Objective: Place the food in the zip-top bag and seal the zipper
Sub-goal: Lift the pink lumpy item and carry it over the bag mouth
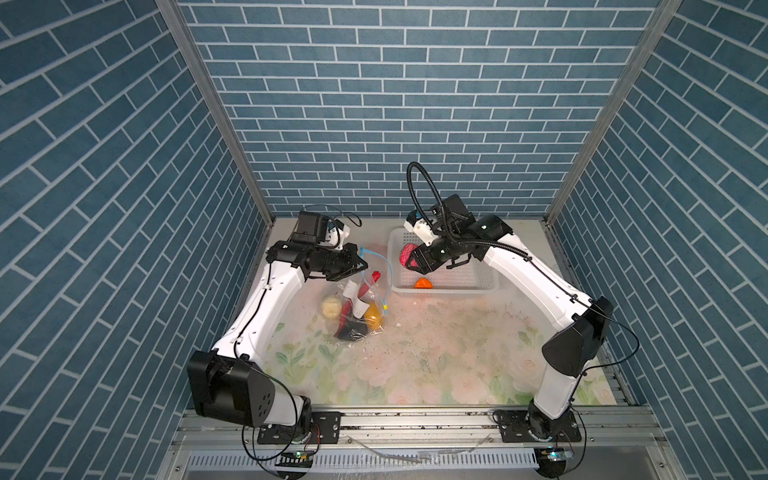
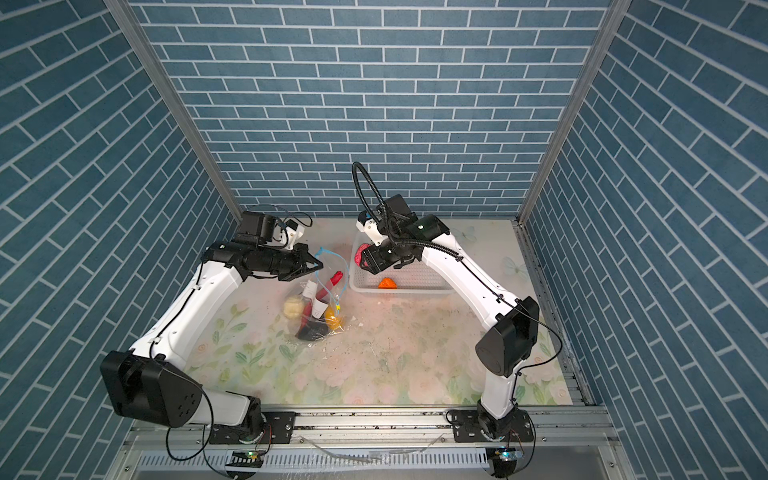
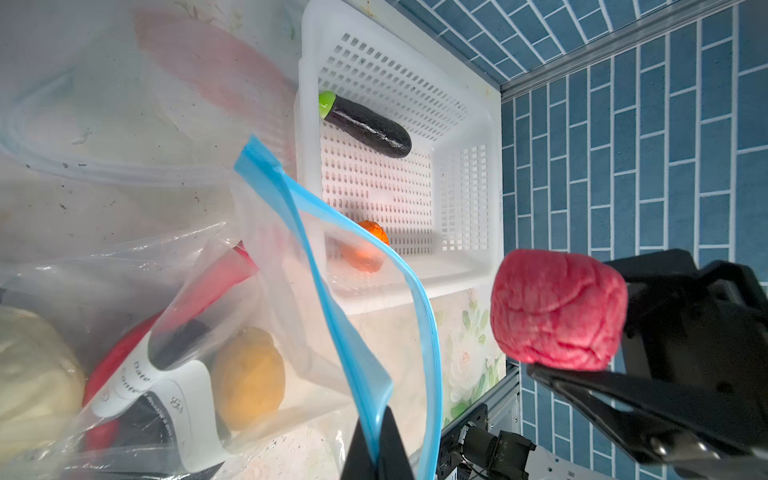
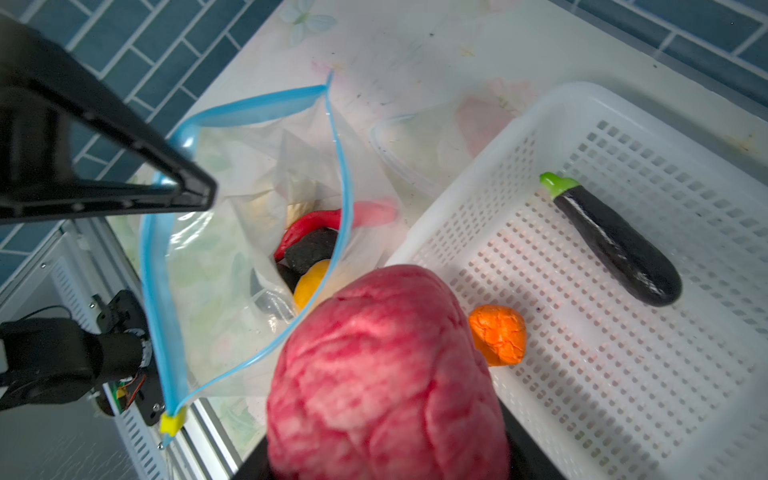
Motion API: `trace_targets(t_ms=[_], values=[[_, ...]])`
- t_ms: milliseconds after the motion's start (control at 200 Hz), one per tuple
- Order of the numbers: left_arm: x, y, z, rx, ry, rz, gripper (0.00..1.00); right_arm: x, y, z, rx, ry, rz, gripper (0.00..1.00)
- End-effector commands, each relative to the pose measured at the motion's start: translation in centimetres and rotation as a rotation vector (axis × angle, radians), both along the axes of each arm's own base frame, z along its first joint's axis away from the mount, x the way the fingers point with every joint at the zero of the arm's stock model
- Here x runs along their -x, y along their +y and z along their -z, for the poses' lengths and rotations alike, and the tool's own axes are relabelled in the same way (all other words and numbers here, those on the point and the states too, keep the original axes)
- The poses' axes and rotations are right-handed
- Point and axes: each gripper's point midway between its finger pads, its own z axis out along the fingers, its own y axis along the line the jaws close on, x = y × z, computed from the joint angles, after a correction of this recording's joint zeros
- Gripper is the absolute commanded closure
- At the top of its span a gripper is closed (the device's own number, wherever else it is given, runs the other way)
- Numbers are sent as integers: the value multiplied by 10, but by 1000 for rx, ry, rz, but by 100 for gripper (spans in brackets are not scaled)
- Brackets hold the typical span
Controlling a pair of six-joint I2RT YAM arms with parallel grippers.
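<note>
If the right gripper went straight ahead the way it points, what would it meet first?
Likely the blue zipper rim of the open zip-top bag, with the held pink bumpy ball touching first; depth is unclear.

A white perforated basket (image 1: 446, 289) stands at the back of the table (image 1: 436, 374), right of the middle, near the back wall (image 1: 374, 104). The tabletop is pale, floral and flecked with dark crumbs (image 1: 417, 347). Blue brick walls close three sides; a metal rail (image 1: 415, 417) runs along the front
</note>
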Motion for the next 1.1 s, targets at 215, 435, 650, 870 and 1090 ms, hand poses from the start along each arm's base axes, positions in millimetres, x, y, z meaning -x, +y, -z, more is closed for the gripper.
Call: trace_targets(t_ms=[215,435,650,870,1090], values=[[-4,-8,-11,1,-21,-1,100,48,35,-28,-91,-50,-272,50],[-2,-12,-12,7,-27,8,100,50,55,-20,-80,-79,-334,51],[-1,-11,-14,12,-37,-2,100,47,57,-2,-32,-63,-360,52],[-1,-12,-15,17,-37,-1,100,44,57,18,13,-37,-363,52],[-1,-14,-17,21,-38,6,100,42,57,33,45,-12,-362,51]])
